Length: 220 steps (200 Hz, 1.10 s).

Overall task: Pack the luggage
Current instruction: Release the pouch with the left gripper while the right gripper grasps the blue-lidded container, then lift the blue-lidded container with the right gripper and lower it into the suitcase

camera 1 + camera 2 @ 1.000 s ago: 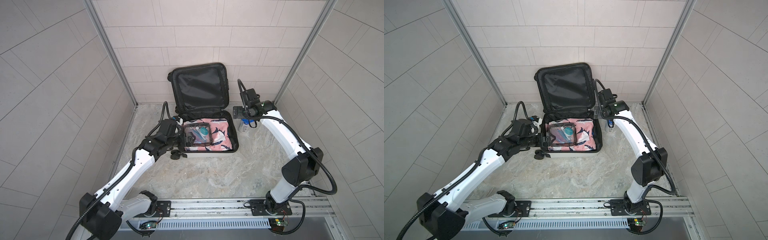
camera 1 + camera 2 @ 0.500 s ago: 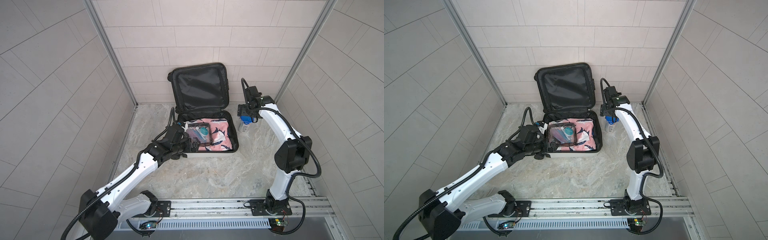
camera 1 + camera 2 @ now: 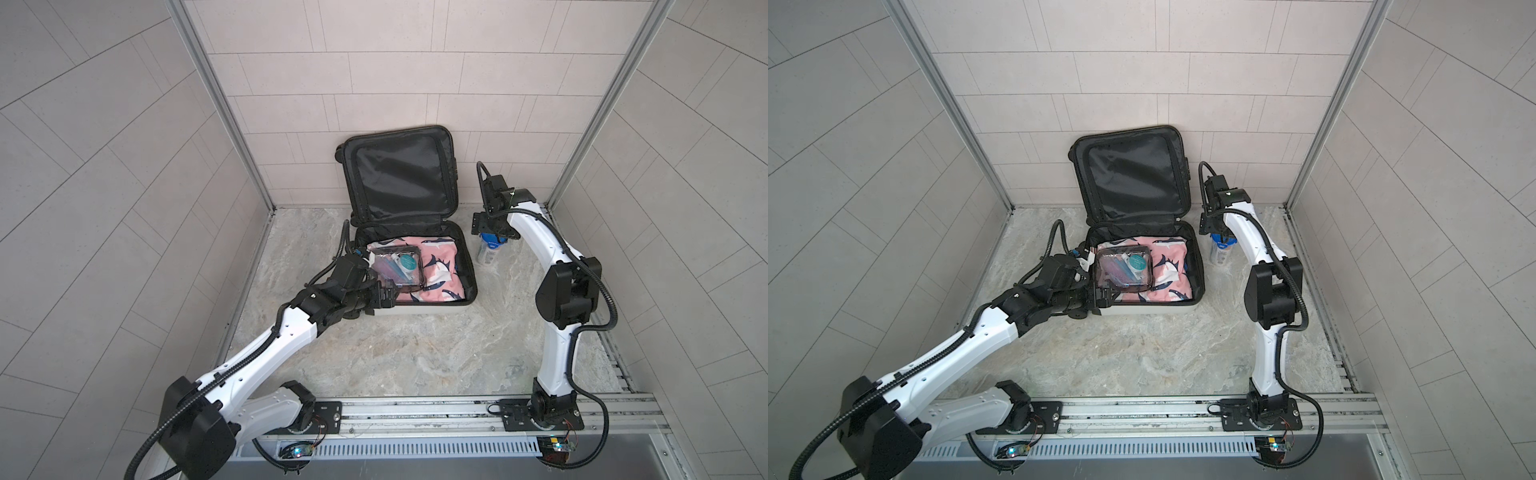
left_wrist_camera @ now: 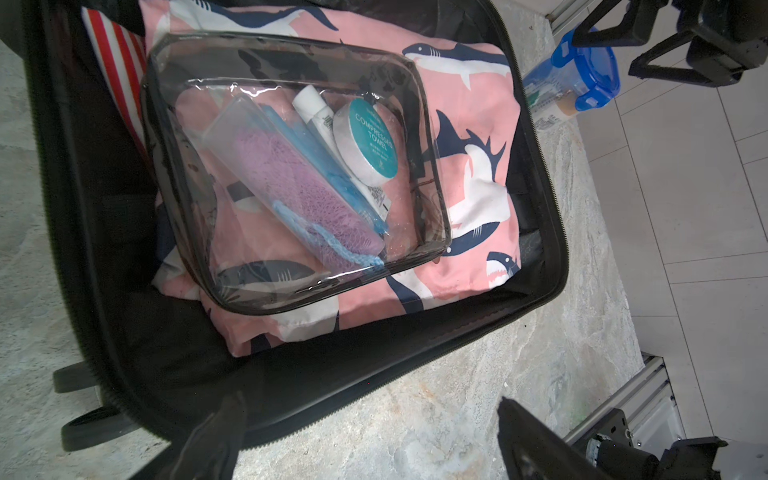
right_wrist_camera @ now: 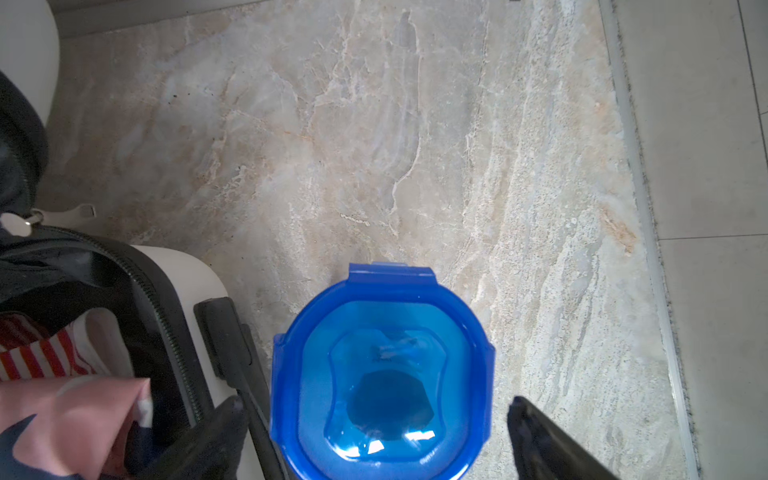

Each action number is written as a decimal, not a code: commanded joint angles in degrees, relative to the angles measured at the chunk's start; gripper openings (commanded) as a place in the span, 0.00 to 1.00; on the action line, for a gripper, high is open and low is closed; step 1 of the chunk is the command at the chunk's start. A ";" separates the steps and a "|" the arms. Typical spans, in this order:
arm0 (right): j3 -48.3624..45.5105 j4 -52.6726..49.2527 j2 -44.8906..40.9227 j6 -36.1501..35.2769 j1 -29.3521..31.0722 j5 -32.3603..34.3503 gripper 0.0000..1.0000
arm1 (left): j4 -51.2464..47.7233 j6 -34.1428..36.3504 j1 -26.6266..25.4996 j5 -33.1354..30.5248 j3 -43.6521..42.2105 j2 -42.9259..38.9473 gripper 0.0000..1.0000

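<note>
The luggage (image 3: 424, 309) (image 3: 1154, 309) lies open on the marble floor, its black-lined lid (image 3: 399, 178) propped against the back wall. Inside lie a pink shark-print cloth (image 4: 469, 104) and, on top of it, a clear black-edged pouch (image 4: 291, 166) of toiletries. My left gripper (image 3: 388, 297) (image 4: 369, 402) is open and empty at the case's front left corner, by the zip rim (image 4: 415, 365). A blue-lidded container (image 3: 488, 251) (image 5: 382, 374) stands just right of the case. My right gripper (image 3: 492, 239) (image 5: 374, 401) hangs open over it, one finger on each side of the lid.
Tiled walls close in the floor on the left, back and right. A metal rail (image 3: 415, 411) carrying both arm bases runs along the front. A red-striped cloth (image 4: 112, 58) is tucked at one side of the case, and black wheels (image 4: 83, 424) stick out near my left gripper.
My left gripper has moved from the case's left side to its front left corner. The right arm has folded its elbow in and lowered the gripper over the blue-lidded container.
</note>
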 commanded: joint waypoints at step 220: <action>0.26 -0.70 -3.89 0.46 -2.15 -0.61 0.80 | 2.33 -0.69 2.23 1.08 0.46 -1.26 0.98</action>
